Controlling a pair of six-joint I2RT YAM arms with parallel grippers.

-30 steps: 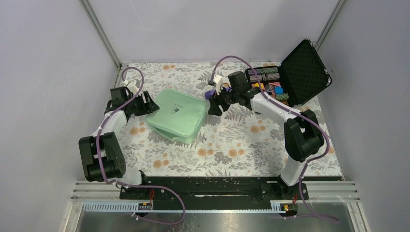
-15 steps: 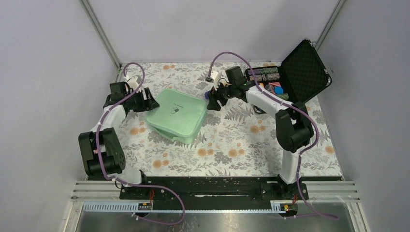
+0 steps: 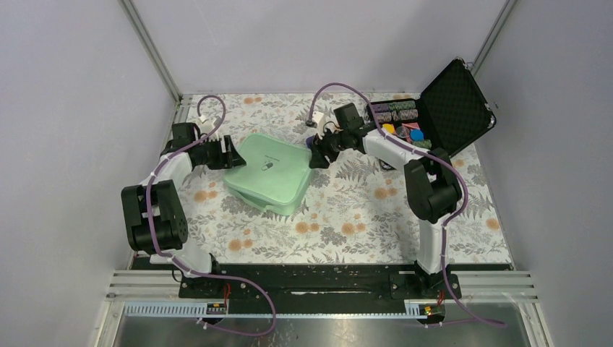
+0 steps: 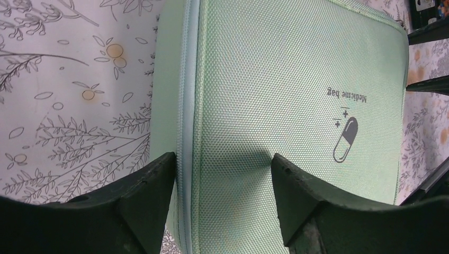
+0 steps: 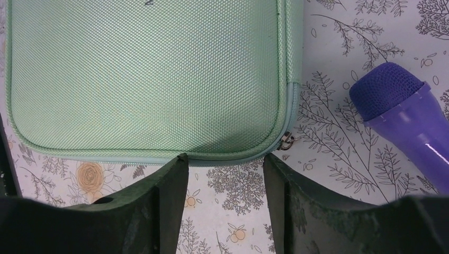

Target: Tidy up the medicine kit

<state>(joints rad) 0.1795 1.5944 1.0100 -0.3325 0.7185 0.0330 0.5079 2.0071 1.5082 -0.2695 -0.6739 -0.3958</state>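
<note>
1. Top view: the closed mint-green medicine kit (image 3: 267,172) lies left of centre on the floral cloth (image 3: 347,217). The left gripper (image 3: 230,153) is at its 10 o'clock corner and the right gripper (image 3: 316,152) at its 2 o'clock corner.
2. Left wrist: the fingers (image 4: 143,196) are spread wide over the kit's zipped edge, clasping nothing.
3. Right wrist: the fingers (image 5: 159,201) are parted and empty at the kit's 6 o'clock edge. A purple object (image 5: 402,114) lies at 3 o'clock.

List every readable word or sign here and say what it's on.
"Medicine bag": on the medicine kit lid, upside down in the left wrist view.
A capsule icon with small plus signs: beside those words, no letters.
The black case: contents too small to read.
</note>
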